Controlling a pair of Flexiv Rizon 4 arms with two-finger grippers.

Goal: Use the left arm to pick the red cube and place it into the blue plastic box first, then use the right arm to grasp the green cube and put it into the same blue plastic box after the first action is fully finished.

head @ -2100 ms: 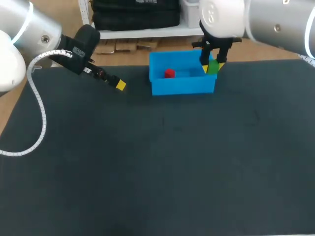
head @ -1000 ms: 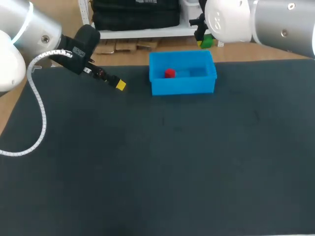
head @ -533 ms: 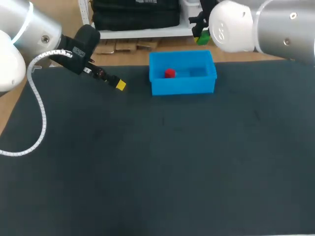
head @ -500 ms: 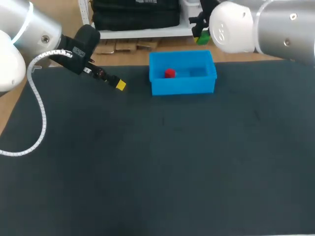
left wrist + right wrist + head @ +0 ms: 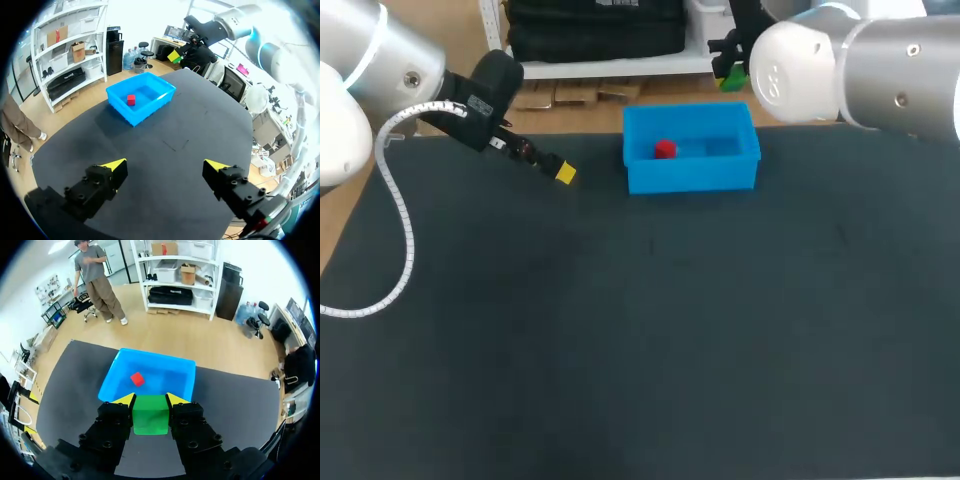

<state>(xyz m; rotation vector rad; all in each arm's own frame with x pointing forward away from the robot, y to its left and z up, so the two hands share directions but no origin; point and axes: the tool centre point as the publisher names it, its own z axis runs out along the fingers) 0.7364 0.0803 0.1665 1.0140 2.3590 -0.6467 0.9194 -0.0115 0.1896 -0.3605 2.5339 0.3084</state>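
The dark, matte table (image 5: 640, 330) carries 1 blue plastic box (image 5: 690, 178) near its far edge. The red cube (image 5: 665, 149) lies inside it, toward the box's left half. The right gripper (image 5: 150, 399) hangs high above the box's far right corner, its 2 yellow-tipped fingers pressed on opposite sides of the green cube (image 5: 150, 416). The left gripper (image 5: 165, 164) sits left of the box over bare mat, fingers spread wide, holding nothing.

Dark table (image 5: 620, 330), blue plastic box (image 5: 690, 178) near its far edge
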